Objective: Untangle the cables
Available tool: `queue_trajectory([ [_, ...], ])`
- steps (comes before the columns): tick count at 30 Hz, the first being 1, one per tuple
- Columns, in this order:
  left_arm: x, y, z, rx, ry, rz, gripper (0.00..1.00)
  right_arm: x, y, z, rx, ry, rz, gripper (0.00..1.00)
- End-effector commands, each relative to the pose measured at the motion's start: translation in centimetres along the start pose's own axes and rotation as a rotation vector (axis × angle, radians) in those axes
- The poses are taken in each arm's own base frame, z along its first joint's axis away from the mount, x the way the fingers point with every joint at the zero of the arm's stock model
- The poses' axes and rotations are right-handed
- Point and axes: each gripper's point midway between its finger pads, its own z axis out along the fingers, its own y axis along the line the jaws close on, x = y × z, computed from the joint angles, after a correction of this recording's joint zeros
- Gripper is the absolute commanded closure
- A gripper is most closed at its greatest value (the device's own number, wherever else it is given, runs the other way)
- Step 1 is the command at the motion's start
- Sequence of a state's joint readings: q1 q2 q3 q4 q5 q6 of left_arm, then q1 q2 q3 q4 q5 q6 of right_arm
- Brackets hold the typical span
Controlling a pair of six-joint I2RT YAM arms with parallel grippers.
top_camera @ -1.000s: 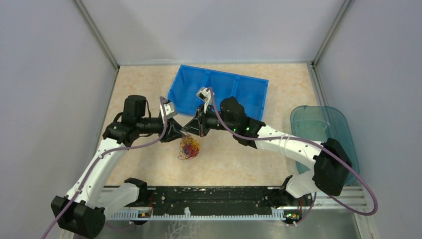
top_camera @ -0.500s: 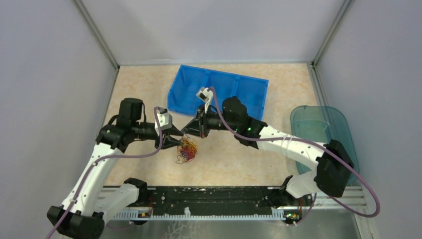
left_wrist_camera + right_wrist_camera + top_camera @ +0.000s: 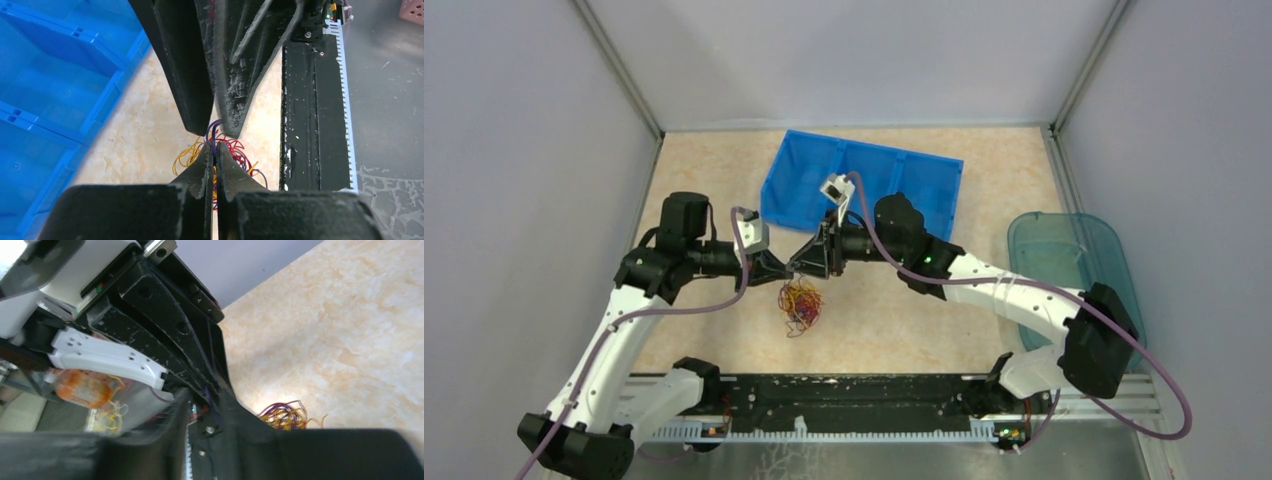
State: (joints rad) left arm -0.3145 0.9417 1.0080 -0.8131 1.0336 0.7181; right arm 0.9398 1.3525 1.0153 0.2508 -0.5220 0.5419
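The cables [image 3: 801,303] are a small tangle of red, orange-yellow and purple strands hanging above the beige tabletop, just below where both grippers meet tip to tip. My left gripper [image 3: 784,268] comes in from the left. In the left wrist view the left gripper [image 3: 214,150] is shut on a purple strand that rises from the cables [image 3: 239,153]. The same strand loops up between the tips of my right gripper [image 3: 215,131], whose jaws stand slightly apart and do not pinch it. The right wrist view shows the right gripper [image 3: 202,401] with the cables [image 3: 285,416] beyond it.
A blue partitioned bin [image 3: 864,180] lies right behind the grippers and fills the left of the left wrist view [image 3: 50,75]. A clear teal tub [image 3: 1064,255] stands at the right. A black rail [image 3: 844,395] runs along the near table edge.
My left gripper was open beside the tangle; it has closed on a purple strand at the right gripper's tips. The right gripper's jaws have parted a little. The tangle has barely moved.
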Motion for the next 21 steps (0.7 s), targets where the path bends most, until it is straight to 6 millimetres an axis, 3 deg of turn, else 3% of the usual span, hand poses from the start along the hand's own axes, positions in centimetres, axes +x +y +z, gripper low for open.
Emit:
queue_trajectory([
  [1,-2.6,0.5,-0.6,-0.055,-0.061,0.032,1.00,-4.0,3.7,-1.4,-0.091,-0.129,-0.083,0.59],
  [3,-3.0,0.8,-0.8,-0.088,-0.070,0.017,1.00,-4.0,3.3,-1.8,-0.068,-0.149,-0.090,0.37],
  [5,-3.6,1.4,-1.0,-0.131,-0.087,0.000,1.00,-3.9,2.2,-2.2,-0.006,-0.170,-0.106,0.28],
  [9,-5.1,1.7,-1.5,-0.182,-0.132,-0.060,1.00,-3.6,-0.6,-3.8,0.148,-0.245,-0.132,0.24],
  [14,-6.6,2.1,-1.8,-0.217,-0.183,-0.170,1.00,-4.4,-1.4,-5.1,0.206,-0.332,-0.211,0.21],
  [21,-7.9,2.3,-2.0,-0.232,-0.221,-0.228,1.00,-4.2,-2.0,-4.4,0.240,-0.319,-0.255,0.21],
])
